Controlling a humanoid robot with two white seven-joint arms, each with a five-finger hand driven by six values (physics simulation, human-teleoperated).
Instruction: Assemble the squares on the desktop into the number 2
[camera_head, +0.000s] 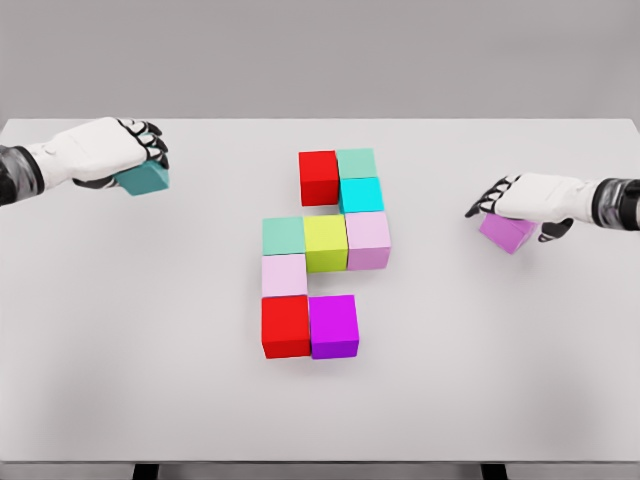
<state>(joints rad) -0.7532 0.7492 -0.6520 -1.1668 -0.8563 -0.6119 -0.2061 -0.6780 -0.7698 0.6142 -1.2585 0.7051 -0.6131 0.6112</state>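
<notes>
On the white table (120, 350), nine cubes at centre already trace most of a 2 (322, 250); top-left and bottom-right cells look unfilled. At ten o'clock, the left hand (112, 150) grips a teal cube (145, 180); at three o'clock, the right hand (527, 198) is open over a violet cube (506, 233).

1 head view, high, angled down – whole table (100, 400), moderately near

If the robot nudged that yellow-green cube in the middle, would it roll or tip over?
Probably neither. The yellow-green cube has flat faces and sits squarely on the table, so it should slide, not roll. It looks rigid. It touches the mint cube and pink cube, so a sideways nudge would likely shove one along.
</notes>
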